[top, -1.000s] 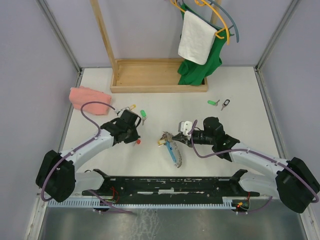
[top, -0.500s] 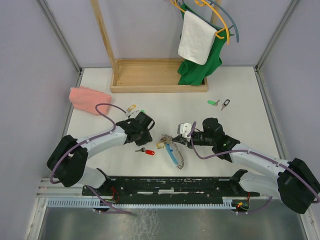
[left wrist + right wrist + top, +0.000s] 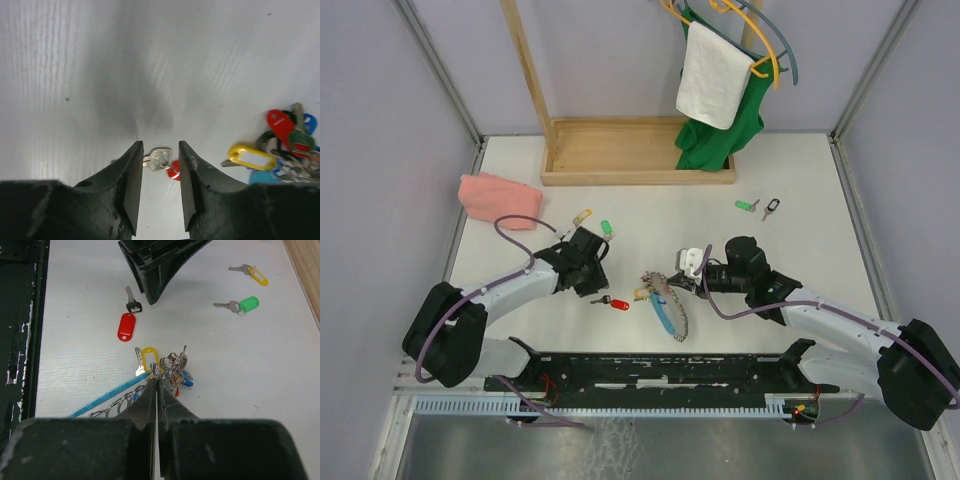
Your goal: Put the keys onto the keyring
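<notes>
White bench (image 3: 800, 200), walled on three sides. Wooden frame (image 3: 620, 165), upright post with a low tray base, at the far edge. Green garment (image 3: 715, 140) and white towel (image 3: 712, 75) hang on hangers at the far right, over the frame's right end. Left pincer (image 3: 160, 146): fingers partly apart and holding nothing, pointed down at the bench left of centre. Right pincer (image 3: 156, 381): fingers pressed together on a metal ring at the right edge of the keyring's cluster, right of centre. Pink cloth (image 3: 498, 198), crumpled, at the far left of the bench. Keyring (image 3: 665, 300): on the bench near the middle, with a light-blue strip and a coil of grey chain running toward the near edge; yellow, red, blue and green tags are bunched at the end the right pincer grips. Red-tag key (image 3: 127, 326): flat on the bench between the two pincers, just beside the left fingertips and a little apart from the keyring; in the left wrist view its head shows through the gap between the fingers. Green-tag key (image 3: 606, 228) and yellow-tag key (image 3: 582, 215): loose, just beyond the left arm. Second green-tag key (image 3: 748, 205) and a dark key (image 3: 772, 208): side by side, well apart toward the far right.
</notes>
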Robot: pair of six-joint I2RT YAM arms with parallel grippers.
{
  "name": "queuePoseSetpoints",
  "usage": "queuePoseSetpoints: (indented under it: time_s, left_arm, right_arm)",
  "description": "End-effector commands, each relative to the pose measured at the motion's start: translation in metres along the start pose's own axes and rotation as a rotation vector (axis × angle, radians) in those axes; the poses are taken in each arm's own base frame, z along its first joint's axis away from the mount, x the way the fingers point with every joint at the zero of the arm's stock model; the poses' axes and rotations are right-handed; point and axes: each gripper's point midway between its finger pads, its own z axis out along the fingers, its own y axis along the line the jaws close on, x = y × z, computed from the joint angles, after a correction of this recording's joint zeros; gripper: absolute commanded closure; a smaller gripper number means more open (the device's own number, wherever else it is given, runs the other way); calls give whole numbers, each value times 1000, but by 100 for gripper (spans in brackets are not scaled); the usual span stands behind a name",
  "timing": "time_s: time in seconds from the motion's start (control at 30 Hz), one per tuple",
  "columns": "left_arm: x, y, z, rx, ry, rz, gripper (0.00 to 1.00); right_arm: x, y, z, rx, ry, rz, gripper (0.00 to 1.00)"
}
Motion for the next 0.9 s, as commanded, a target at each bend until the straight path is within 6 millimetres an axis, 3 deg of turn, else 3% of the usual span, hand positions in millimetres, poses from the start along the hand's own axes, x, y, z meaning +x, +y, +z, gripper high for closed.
queuePoseSetpoints:
  time_s: [0.0, 0.23, 0.37, 0.53, 0.7, 0.87]
  left_arm:
    - [4, 6, 4, 51, 23, 7, 63]
    - [25, 18, 6, 50, 95, -2, 69]
    - [36, 9, 2, 97, 144, -23, 74]
    - [34, -7, -12, 149, 139, -31, 74]
    - [29, -14, -24, 161, 114, 68, 62]
    - [20, -11, -24, 143, 83, 204, 49]
  right_arm:
    - [-31, -13, -2, 33, -74, -69, 99]
    - [-33, -15, -4, 48, -74, -77, 99]
    - [-34, -17, -6, 66, -79, -85, 99]
    - [-34, -18, -7, 77, -79, -88, 99]
    - [-35, -18, -8, 79, -83, -92, 99]
    - [-36, -18, -8, 76, -85, -94, 99]
